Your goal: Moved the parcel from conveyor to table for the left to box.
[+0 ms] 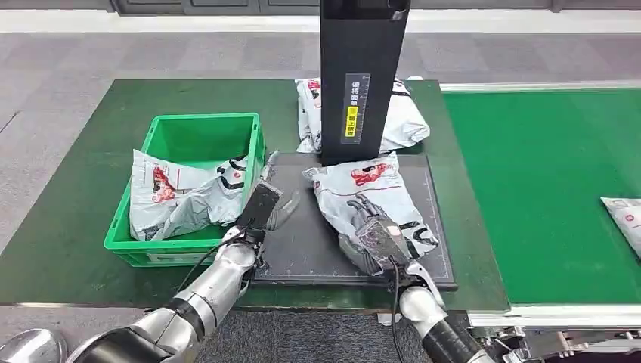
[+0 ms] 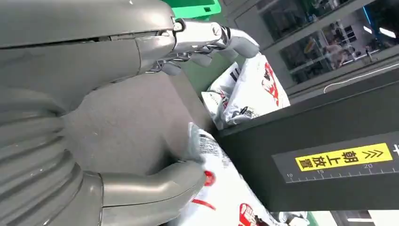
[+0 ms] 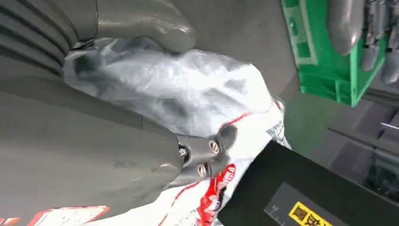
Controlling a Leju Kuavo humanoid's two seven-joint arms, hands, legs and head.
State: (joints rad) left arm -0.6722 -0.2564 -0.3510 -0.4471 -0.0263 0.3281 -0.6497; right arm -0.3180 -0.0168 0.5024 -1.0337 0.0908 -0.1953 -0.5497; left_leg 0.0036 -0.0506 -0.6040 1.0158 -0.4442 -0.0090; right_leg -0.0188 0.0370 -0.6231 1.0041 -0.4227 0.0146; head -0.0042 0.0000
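Note:
A grey and white parcel with red print (image 1: 363, 193) lies on the dark mat (image 1: 302, 249) in front of the black pillar. My right hand (image 1: 376, 231) lies on its near end and is releasing it; the right wrist view has the crumpled parcel (image 3: 188, 94) between thumb and fingers (image 3: 207, 155). My left hand (image 1: 266, 206) hovers open over the mat's left edge, beside the green crate (image 1: 204, 125), holding nothing. In the left wrist view its thumb (image 2: 155, 188) is close to the parcel's edge (image 2: 221, 193).
Another parcel (image 1: 181, 193) leans inside the green crate. A third parcel (image 1: 408, 121) lies behind the black pillar (image 1: 359, 76). The green conveyor (image 1: 544, 189) runs along the right, with one more parcel (image 1: 626, 215) at its far right edge.

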